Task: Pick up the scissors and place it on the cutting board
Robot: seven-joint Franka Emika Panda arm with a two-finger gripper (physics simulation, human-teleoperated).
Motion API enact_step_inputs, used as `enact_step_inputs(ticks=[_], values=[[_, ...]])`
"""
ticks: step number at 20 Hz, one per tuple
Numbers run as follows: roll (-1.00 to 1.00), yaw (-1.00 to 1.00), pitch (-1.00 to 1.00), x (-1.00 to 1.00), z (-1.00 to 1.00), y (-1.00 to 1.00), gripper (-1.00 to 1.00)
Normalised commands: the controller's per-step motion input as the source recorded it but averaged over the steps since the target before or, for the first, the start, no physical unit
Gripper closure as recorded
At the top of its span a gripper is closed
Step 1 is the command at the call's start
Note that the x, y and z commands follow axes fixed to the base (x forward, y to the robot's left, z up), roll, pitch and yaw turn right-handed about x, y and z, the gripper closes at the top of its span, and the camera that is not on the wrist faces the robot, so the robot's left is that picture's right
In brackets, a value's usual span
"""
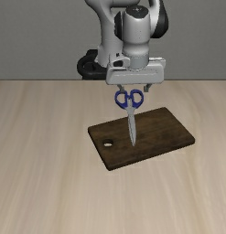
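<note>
A pair of scissors [131, 111] with blue handles and a silver blade is point down over the dark wooden cutting board [165, 132]. My gripper [129, 90] is open just above the scissors' blue handles, directly above the board's middle. The blade tip sits close to the board's surface near its centre; whether it touches cannot be told. The board lies flat on the table, with a round hole near its left corner.
The light wooden table [50, 174] spreads wide on all sides of the board. The robot's dark base [90, 66] stands at the table's far edge, behind the arm.
</note>
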Motion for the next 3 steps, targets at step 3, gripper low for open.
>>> enact_step_inputs(ticks=[3], values=[[0.0, 0.0, 0.0, 0.0, 0.0, 0.0, -1.0]])
